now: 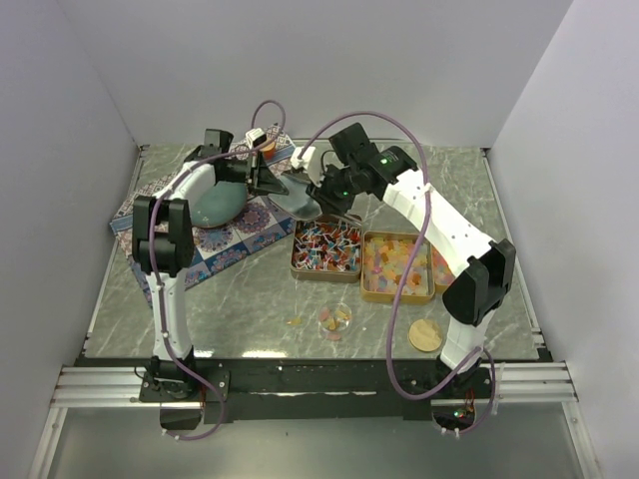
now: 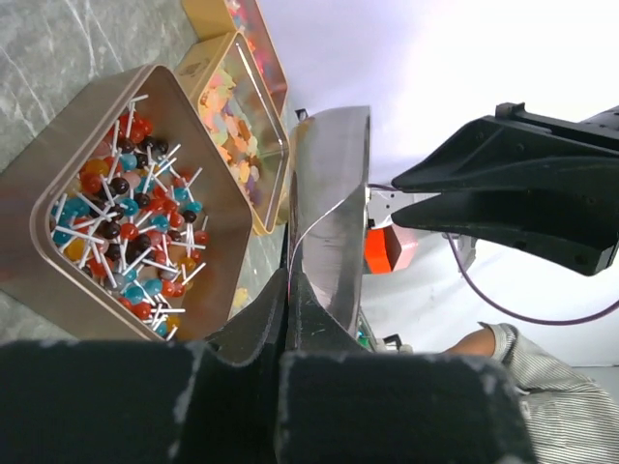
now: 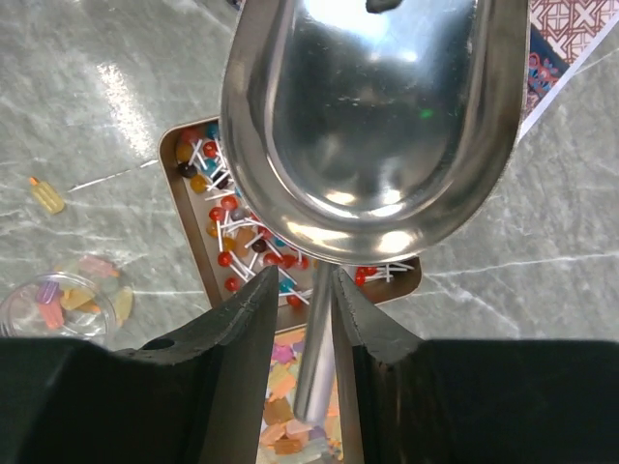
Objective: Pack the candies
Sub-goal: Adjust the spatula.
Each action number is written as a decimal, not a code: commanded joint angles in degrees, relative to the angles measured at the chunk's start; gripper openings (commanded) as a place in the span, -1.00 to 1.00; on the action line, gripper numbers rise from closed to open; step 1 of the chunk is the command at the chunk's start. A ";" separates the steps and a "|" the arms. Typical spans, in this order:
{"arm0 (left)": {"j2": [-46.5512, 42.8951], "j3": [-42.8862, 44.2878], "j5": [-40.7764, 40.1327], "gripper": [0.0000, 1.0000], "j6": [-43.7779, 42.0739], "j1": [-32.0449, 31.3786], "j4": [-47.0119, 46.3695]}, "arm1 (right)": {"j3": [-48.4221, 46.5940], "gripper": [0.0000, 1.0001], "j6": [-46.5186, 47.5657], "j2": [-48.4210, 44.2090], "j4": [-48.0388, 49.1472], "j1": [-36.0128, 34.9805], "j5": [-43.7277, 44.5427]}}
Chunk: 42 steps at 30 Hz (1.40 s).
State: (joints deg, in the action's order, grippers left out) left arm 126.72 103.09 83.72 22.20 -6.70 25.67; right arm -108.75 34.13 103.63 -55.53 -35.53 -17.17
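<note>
A shiny metal scoop point(image 1: 298, 196) hangs above the table between both arms. My left gripper point(image 2: 287, 282) is shut on the scoop's point(image 2: 334, 208) thin rim. My right gripper point(image 3: 305, 275) stands open around the scoop's handle point(image 3: 314, 362), with a gap at one finger. The scoop's bowl point(image 3: 377, 116) is empty. Below lie the candies: red, teal and dark lollipops point(image 1: 326, 247) in one gold tin point(image 3: 184, 217), and pale mixed-colour gummies point(image 1: 397, 261) in the tin beside it. A third tin point(image 1: 443, 269) is partly hidden by the right arm.
A small clear dish point(image 1: 334, 317) with a few sweets sits in front of the tins, a loose sweet point(image 1: 294, 321) left of it. A cork disc point(image 1: 425, 334) lies near the right arm's base. A teal plate point(image 1: 215, 205) rests on a patterned mat point(image 1: 235, 239) at the left.
</note>
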 commanded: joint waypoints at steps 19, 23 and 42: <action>-5.78 -10.89 2.41 -0.98 38.08 1.60 -46.63 | 7.15 -0.10 0.32 -0.80 3.23 1.78 5.04; -5.43 -14.74 1.97 -0.98 54.03 1.60 -64.52 | 7.06 -0.13 -0.03 -0.10 4.20 2.39 5.83; -3.49 -16.87 0.57 -0.98 63.78 2.13 -75.71 | -1.02 -0.43 1.11 -0.18 -0.27 4.24 0.48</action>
State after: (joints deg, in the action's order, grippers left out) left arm 125.16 85.08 82.63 90.45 -5.04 -54.13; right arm -104.77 33.69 105.56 -53.84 -31.92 -13.78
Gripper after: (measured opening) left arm 0.021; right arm 0.135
